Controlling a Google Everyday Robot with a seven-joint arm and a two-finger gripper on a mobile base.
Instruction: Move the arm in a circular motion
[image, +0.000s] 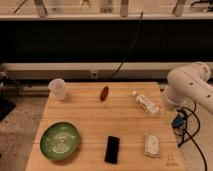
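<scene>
arm (192, 85): white, bulky, at rt edge of worktop (90, 115).
gripper (170, 116): raised by rt edge, near lying bottle (146, 104); open or shut, can't tell.
step: sweep an even circle, const. speed, stay above bottle and cup (57, 89).
risk: cables (187, 127) may snag.

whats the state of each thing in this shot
arm: bent, off the right edge of the table
claw: raised, by that edge
clear cup: upright
bottle: on its side
green plate: right way up, bare
black slab: lying flat
white packet: lying flat
reddish-brown object: lying flat
</scene>
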